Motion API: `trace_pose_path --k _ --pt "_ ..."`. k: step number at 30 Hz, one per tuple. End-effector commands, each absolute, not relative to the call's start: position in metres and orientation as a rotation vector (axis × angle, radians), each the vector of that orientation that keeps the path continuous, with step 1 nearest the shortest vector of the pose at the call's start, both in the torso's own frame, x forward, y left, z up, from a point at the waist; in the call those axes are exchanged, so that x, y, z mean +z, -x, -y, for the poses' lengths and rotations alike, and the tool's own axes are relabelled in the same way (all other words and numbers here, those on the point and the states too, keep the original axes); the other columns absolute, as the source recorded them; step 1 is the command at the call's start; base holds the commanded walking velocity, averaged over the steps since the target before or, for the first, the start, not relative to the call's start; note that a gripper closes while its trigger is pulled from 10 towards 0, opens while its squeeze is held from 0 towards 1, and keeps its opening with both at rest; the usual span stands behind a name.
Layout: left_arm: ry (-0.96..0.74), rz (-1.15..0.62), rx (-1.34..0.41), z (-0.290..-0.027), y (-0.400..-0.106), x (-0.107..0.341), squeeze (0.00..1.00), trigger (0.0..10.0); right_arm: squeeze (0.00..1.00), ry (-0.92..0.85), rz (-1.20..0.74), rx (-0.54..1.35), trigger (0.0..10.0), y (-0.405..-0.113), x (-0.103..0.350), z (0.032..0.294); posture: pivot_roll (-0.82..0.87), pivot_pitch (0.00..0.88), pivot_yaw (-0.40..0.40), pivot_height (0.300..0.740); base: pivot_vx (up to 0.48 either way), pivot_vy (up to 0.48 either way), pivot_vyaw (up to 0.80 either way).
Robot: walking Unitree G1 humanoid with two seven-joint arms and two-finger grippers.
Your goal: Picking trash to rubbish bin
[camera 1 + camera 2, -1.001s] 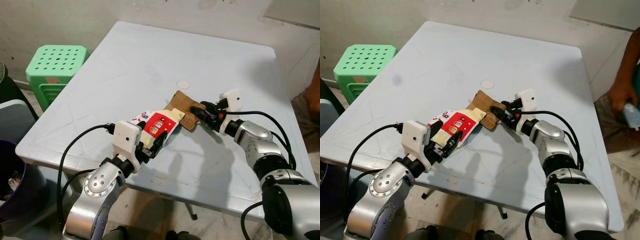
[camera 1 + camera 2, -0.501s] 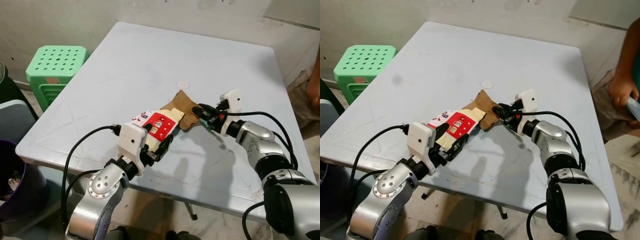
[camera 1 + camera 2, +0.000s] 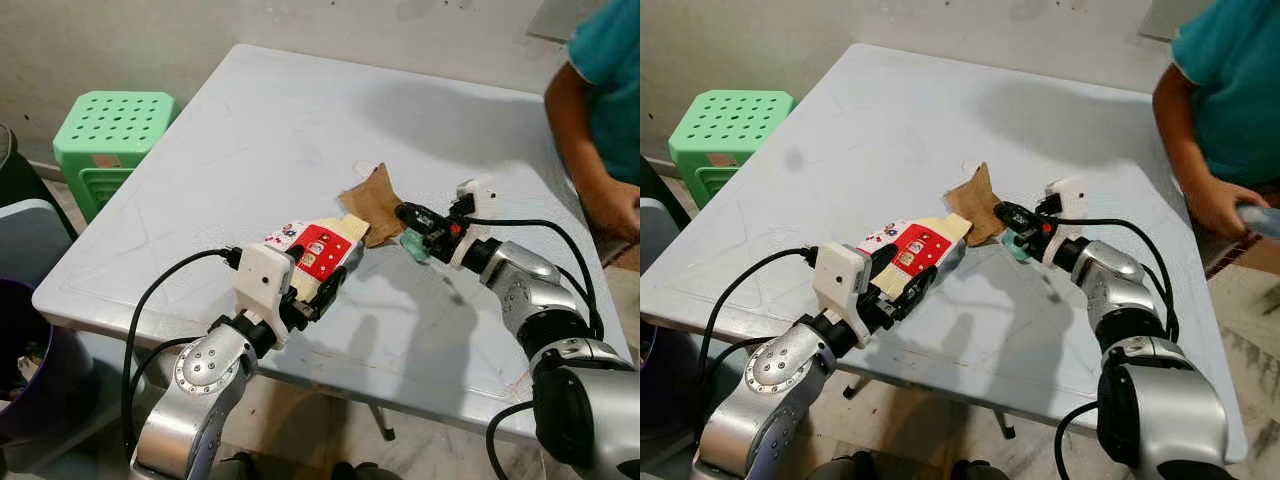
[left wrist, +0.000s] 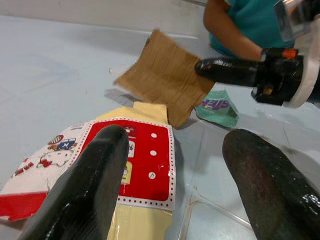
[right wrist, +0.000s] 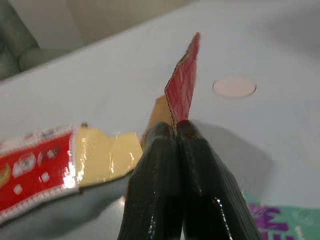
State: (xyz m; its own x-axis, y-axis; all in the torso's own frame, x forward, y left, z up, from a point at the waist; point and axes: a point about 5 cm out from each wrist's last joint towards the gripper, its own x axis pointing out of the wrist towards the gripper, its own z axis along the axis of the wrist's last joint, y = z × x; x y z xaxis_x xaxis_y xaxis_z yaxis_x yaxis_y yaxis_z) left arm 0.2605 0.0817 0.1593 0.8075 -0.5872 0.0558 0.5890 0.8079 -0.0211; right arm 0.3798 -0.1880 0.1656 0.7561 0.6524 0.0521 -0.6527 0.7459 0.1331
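Note:
A red, white and yellow snack wrapper lies flat near the front of the pale blue table. My left gripper is open, its fingers spread over the wrapper's near end. My right gripper is shut on the corner of a brown cardboard scrap. It holds the scrap tilted up off the table, just beyond the wrapper's yellow end. A small teal packet lies on the table under the right gripper.
A person in a teal shirt leans in at the table's right edge, hand near the corner. A green plastic stool stands to the left. A purple bin with rubbish sits low at the far left. A white round sticker lies behind the scrap.
My right gripper has lifted the cardboard scrap and drawn it right, uncovering the teal packet. The person has leaned further into view. My left gripper has edged to the right.

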Motion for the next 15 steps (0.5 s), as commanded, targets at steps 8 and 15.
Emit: trace_pose_path --k 8,15 --pt "0.027 0.074 -0.624 -0.081 -0.272 0.162 0.0 10.0 0.0 -0.149 0.172 0.623 0.0 -0.373 0.179 0.207 0.02 0.13 -0.065 0.74 0.0 0.0 0.0" --pt "0.011 0.105 -0.528 -0.09 -0.288 0.168 0.0 10.0 0.0 -0.149 0.279 0.518 10.0 -0.359 0.179 0.208 0.01 0.103 -0.058 0.74 0.0 0.0 0.0"
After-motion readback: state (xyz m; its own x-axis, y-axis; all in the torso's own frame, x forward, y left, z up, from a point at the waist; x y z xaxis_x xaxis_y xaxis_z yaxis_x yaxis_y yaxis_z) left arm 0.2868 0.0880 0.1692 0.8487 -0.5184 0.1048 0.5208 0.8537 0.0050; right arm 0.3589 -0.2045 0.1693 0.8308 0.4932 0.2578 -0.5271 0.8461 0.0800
